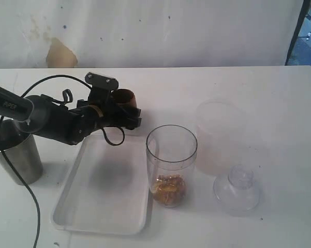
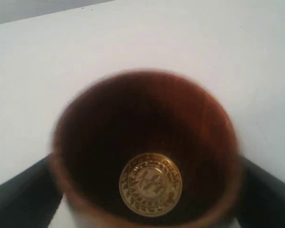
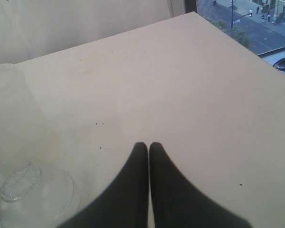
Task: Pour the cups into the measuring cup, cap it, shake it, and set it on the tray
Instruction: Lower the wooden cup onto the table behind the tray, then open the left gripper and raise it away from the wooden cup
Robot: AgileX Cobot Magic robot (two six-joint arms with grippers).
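Note:
The brown wood-grain cup (image 1: 125, 97) stands on the table just beyond the tray (image 1: 103, 206), between the fingers of my left gripper (image 1: 122, 114). In the left wrist view I look into this cup (image 2: 147, 118) and see one gold coin (image 2: 151, 184) on its bottom. Dark fingers (image 2: 19, 194) flank it closely on both sides; whether they press on it does not show. The clear measuring cup (image 1: 171, 165) stands upright beside the tray with gold pieces in its bottom. The steel tumbler (image 1: 18, 157) stands at the far left. My right gripper (image 3: 149, 145) is shut over bare table.
A frosted container (image 1: 220, 137) stands right of the measuring cup, with a clear dome lid (image 1: 237, 188) in front of it. Both also show in the right wrist view, the lid (image 3: 28, 190) near that gripper. The left arm's cable hangs past the tumbler.

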